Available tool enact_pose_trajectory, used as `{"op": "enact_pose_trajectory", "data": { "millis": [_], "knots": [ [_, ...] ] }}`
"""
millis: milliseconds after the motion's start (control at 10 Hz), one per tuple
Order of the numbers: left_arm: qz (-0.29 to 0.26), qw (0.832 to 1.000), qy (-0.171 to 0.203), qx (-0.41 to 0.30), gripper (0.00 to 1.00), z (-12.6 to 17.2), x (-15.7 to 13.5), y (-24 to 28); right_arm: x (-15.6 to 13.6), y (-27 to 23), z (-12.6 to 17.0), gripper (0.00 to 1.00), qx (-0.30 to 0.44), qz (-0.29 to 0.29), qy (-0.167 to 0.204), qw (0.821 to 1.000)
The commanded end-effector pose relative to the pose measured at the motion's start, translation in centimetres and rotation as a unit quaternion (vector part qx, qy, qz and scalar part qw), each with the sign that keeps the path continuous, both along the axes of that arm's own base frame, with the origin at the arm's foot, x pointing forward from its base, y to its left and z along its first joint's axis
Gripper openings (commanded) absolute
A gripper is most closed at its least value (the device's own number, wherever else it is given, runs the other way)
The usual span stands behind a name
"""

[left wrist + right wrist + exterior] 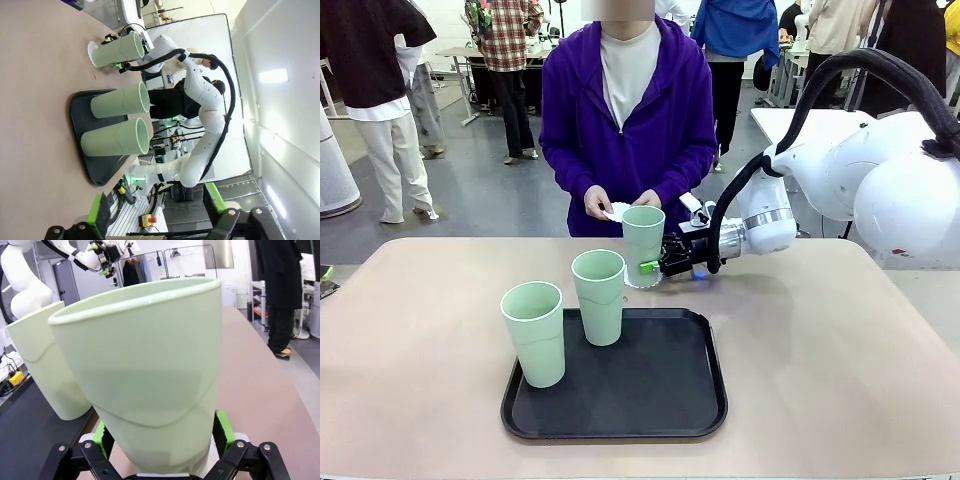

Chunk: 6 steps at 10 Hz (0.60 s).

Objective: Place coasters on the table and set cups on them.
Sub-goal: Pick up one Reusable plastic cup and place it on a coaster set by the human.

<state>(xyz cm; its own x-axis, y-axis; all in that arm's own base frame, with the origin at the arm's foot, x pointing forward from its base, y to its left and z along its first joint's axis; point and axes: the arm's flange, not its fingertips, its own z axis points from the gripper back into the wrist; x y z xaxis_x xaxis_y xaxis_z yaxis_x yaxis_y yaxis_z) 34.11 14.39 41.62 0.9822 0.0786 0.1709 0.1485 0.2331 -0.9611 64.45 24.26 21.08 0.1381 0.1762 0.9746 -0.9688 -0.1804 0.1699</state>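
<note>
There are three cups. Two of them stand upright on the black tray [655, 385] in the lower middle of the front view: the left cup [533, 335] near the tray's left edge and the middle cup [599, 298] near its far edge, close to each other. The third cup [642, 243] stands upright on the tabletop [840, 340] just beyond the tray, near the centre of the frame. It sits on a coaster [632, 284], whose white lacy edge shows around the base. I count two coasters. The second coaster [618, 211] is in a person's hand [597, 204], above and just left of the third cup's rim. The right end effector [653, 265] comes in from the right side of the frame and is low at the third cup. Its two fingers are wide apart, one on each side of the cup. In the right wrist view the green pads [222, 427] lie just beside the cup's wall, left and right, but I cannot tell whether they press on it. The left end effector [157, 210] is at the bottom edge of the left wrist view. Its two fingers are also wide apart, with nothing between them, and it is well apart from the tray and all three cups.
</note>
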Motion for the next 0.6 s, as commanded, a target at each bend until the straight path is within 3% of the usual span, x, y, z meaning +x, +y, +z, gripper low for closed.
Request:
{"op": "enact_pose_trajectory", "data": {
  "millis": [0,500],
  "knots": [
    [-0.001,1.0,-0.007,-0.006,1.0,0.2,-0.1,0.1,0.6,0.2,0.5,1.0,-0.032,0.012,0.013,0.999],
    [-0.001,1.0,-0.007,-0.006,1.0,0.2,-0.1,0.1,-0.3,-0.8,1.9,1.0,-0.088,-0.003,0.013,0.996]
  ]
}}
